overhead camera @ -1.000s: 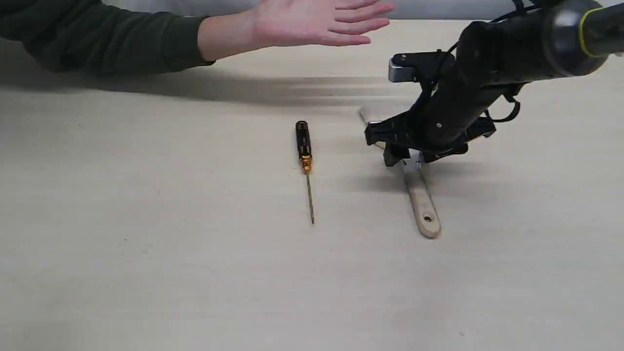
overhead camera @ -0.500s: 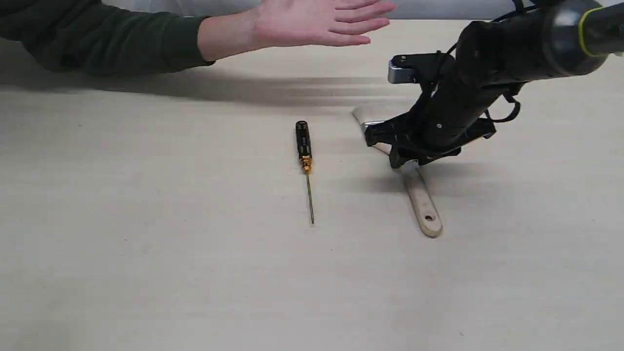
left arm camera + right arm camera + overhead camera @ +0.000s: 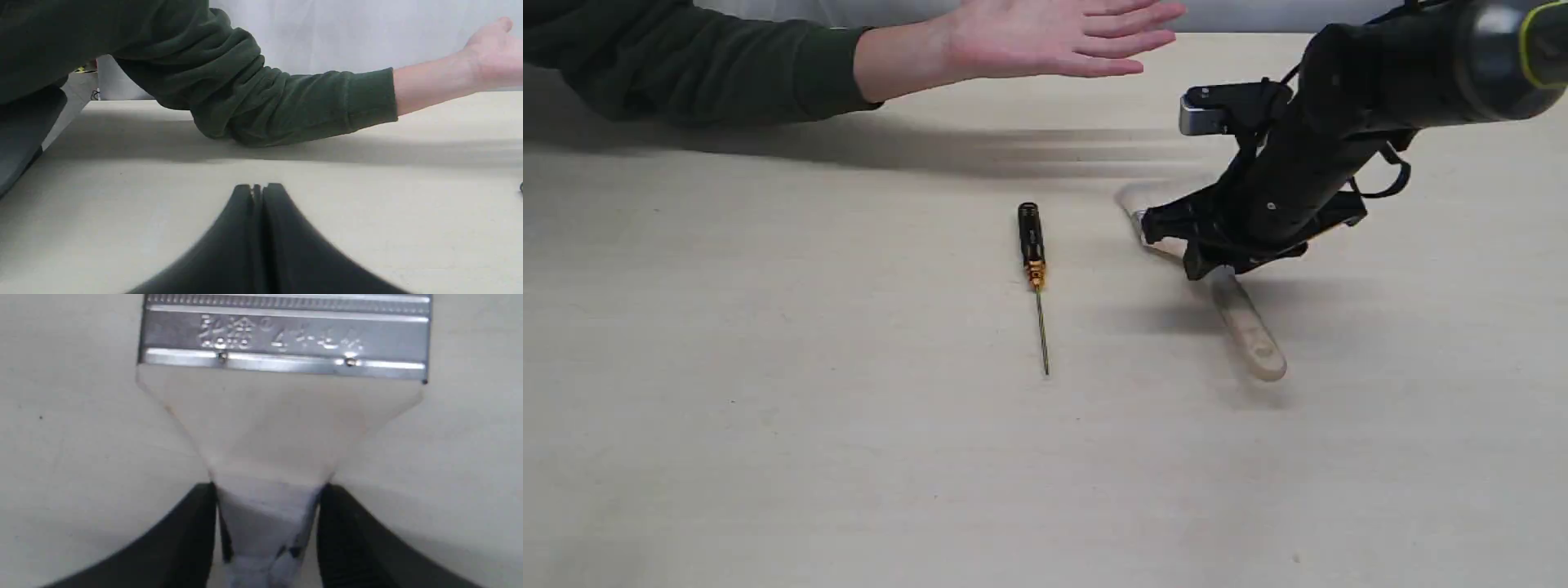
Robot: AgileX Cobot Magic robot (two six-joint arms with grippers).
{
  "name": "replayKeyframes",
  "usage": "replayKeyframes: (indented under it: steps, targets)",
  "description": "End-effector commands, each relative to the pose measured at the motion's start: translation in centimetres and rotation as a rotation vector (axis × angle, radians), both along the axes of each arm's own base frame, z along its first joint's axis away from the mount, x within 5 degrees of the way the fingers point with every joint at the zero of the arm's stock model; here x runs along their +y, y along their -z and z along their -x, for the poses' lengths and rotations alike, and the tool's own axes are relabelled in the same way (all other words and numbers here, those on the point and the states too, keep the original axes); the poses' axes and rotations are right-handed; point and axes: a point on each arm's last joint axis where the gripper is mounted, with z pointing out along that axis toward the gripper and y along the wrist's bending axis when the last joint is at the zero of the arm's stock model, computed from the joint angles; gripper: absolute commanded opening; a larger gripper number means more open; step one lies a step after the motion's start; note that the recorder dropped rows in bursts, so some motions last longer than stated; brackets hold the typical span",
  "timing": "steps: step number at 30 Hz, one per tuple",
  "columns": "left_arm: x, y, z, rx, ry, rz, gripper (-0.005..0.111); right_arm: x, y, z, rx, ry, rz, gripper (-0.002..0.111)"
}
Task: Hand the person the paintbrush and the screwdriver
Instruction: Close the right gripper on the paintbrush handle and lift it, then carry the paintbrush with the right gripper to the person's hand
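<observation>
My right gripper [image 3: 1207,260] is shut on the paintbrush [image 3: 1245,327], holding the neck of its wooden handle just behind the silver ferrule [image 3: 284,339]; the handle end hangs slightly above the table, blurred. In the right wrist view both fingers of the right gripper [image 3: 267,522] press the taped handle. The screwdriver [image 3: 1032,253] lies on the table to the left of the brush, black handle toward the far side. The person's open hand [image 3: 1054,37] hovers palm up at the far edge, its green sleeve [image 3: 286,106] resting on the table. My left gripper [image 3: 257,192] is shut and empty.
The beige table [image 3: 768,408] spreads wide at the front and left. My right arm [image 3: 1380,73] reaches in from the upper right. A white wall [image 3: 347,32] stands behind the table.
The right gripper closed on the paintbrush handle and lifted it; the handle end swung right and off the table. The screwdriver and the hand stayed put.
</observation>
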Motion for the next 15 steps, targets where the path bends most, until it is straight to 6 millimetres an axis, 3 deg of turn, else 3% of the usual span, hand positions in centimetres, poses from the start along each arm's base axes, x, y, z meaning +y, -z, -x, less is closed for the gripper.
replayKeyframes:
  steps: [1, 15]
  targets:
    - [0.0, 0.0, 0.0, -0.010, 0.005, 0.006, 0.000, -0.2, -1.5, 0.4, -0.035, -0.025, 0.005, 0.004]
    - [0.0, -0.1, 0.0, -0.013, 0.005, 0.004, 0.000, -1.2, -7.2, 3.6, -0.191, -0.037, -0.013, 0.004]
